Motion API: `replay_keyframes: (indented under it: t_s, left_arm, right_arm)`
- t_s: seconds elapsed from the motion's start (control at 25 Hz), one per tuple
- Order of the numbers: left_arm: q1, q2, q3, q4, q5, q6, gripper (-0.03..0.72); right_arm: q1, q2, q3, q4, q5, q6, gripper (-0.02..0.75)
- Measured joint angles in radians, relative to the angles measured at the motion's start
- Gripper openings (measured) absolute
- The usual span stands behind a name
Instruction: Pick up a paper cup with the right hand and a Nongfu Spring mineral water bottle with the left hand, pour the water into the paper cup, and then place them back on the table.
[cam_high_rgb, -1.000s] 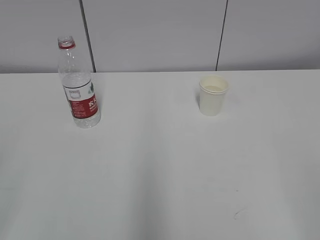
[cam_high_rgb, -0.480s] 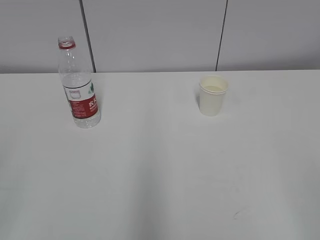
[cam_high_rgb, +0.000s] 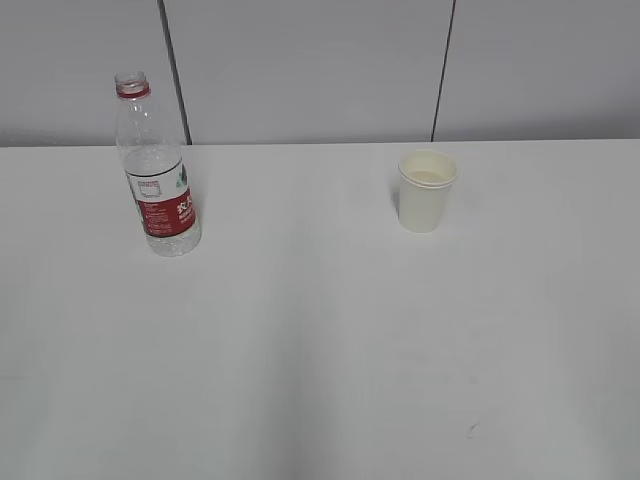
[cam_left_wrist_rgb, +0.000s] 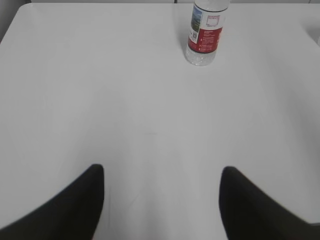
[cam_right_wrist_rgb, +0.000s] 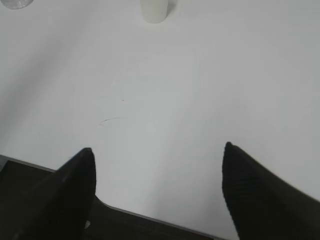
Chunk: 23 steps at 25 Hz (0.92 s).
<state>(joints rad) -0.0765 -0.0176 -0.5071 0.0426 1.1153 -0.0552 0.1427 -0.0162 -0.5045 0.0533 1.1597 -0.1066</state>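
White counter (cam_high_rgb: 320, 350) with bottle (cam_high_rgb: 157, 170) and cup (cam_high_rgb: 427, 190) upright, well apart. Left gripper (cam_left_wrist_rgb: 162, 195) and right gripper (cam_right_wrist_rgb: 157, 180) apart, empty. Nothing grasped or poured yet.

Bottle (cam_high_rgb: 157, 170) upright, uncapped, far left of table (cam_high_rgb: 320, 350), red label facing camera, some water (cam_high_rgb: 155, 160) inside. Paper cup (cam_high_rgb: 426, 190) upright far right, well apart from bottle. Grey panelled wall (cam_high_rgb: 310, 70) behind. Small scuff mark (cam_high_rgb: 470, 430) near front right.
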Motion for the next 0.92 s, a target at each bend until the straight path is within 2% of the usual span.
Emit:
replay_keyframes:
  t_s: [0.92]
  left_arm:
    - [0.0,0.0,0.0,-0.004,0.0,0.0,0.439]
  right_arm:
    - [0.0,0.0,0.0,0.0,-0.002,0.0,0.588]
